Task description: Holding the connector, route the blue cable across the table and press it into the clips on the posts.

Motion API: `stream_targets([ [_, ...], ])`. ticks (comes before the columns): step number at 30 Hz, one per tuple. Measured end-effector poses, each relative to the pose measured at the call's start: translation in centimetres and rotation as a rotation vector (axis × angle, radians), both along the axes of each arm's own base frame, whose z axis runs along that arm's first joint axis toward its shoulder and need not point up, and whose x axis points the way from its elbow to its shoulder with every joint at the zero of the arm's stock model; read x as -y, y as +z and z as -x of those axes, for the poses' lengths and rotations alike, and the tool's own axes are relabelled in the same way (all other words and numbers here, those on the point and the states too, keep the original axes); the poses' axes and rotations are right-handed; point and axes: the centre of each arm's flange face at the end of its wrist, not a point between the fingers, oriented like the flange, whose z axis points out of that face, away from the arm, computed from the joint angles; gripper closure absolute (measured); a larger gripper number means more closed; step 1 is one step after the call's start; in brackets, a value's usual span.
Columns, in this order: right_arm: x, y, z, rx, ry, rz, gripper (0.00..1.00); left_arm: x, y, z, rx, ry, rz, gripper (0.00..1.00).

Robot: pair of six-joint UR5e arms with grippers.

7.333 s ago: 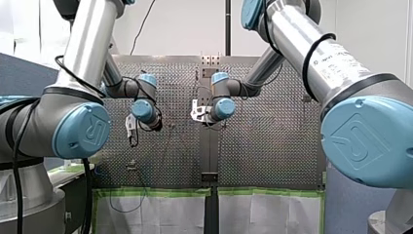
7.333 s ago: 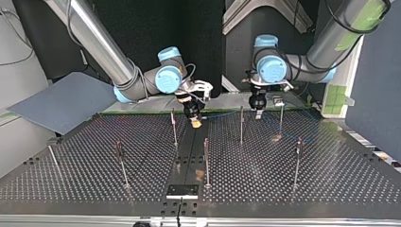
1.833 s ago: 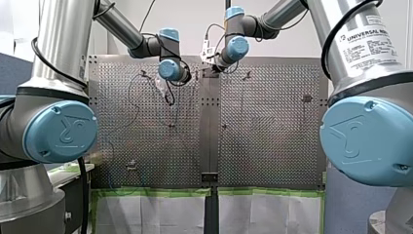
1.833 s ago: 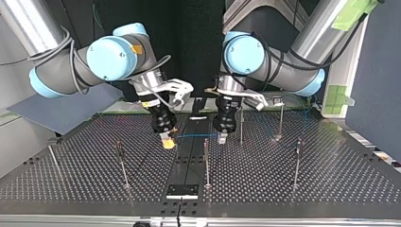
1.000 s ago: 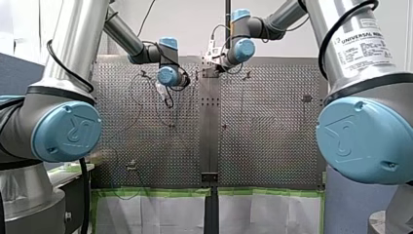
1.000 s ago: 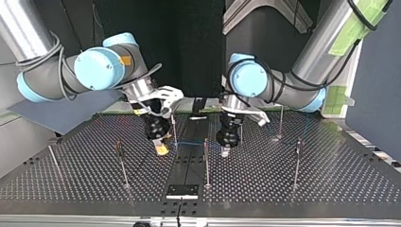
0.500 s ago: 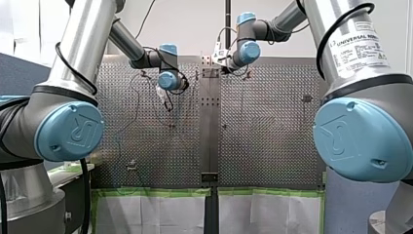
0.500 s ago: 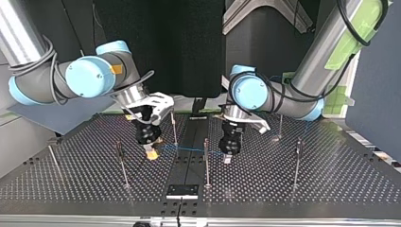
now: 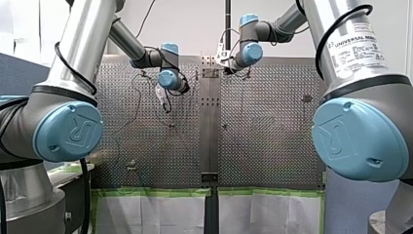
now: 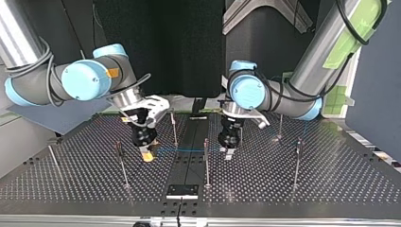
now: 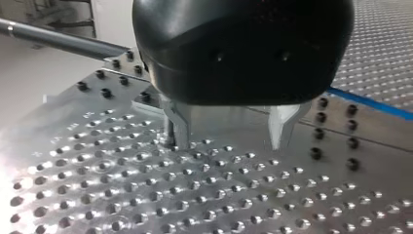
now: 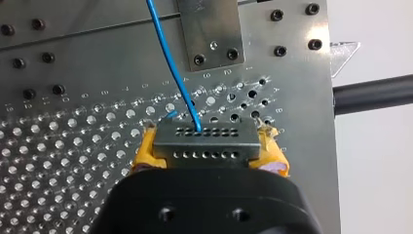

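- ok so the connector point(image 12: 204, 142) is a little grey block with two rows of holes. It sits clamped between the yellow pads point(image 12: 145, 155) of the right claw point(image 10: 148, 156), so that claw is clenched on it from both sides
- the blue cable point(image 12: 170, 58) comes out of the row of holes farther from the claw. It runs off ahead over the table point(image 10: 302, 189), passing just beside a small bolted plate point(image 12: 209, 29)
- in the top view the same cable is a thin blue line, stretched roughly level. It goes from the right claw at the view's left over to the left claw point(image 11: 229, 136) at the view's right, and both claws hang low over the holes
- on the way it crosses the middle post point(image 10: 206, 163), which stands between the two claws. Can't tell if it's seated in that post's clip or just passing by, it's too thin to see
- left claw: the metal fingers point(image 11: 179, 124) stand well apart, so it's released, with nothing between the tips. The cable shows just beside one finger and slips out of sight behind the claw's black body
- a few more thin posts stand spread around the table, apart from each other
- front view: both arms reach to the far end of the table, and the cable is too faint there to follow
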Motion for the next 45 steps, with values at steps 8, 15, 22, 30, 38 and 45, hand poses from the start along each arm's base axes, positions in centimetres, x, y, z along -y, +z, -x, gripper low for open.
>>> stream_targets([
  [8,0.4,0.0,0.5,-0.002,-0.009,0.001,1.0,-0.8,1.3,2.5,-0.033,0.023,-0.011,0.0],
  [15,0.9,0.0,1.0,-0.001,-0.02,0.0,1.0,-0.7,2.8,5.4,-0.036,-0.024,0.006,0.0],
  [22,1.3,0.1,1.4,0.001,-0.029,-0.001,1.0,-0.5,3.8,8.1,-0.028,-0.104,0.03,0.0],
  [30,1.4,0.4,1.7,0.004,-0.032,0.002,1.0,0.2,5.1,10.8,-0.013,-0.175,0.051,0.0],
  [38,1.3,1.2,2.2,0.012,-0.037,0.013,1.0,1.4,7.7,12.9,0.057,-0.196,0.037,0.0],
  [45,1.4,1.5,2.5,0.013,-0.041,0.014,1.0,3.5,9.5,13.4,0.099,-0.193,0.04,0.0],
])
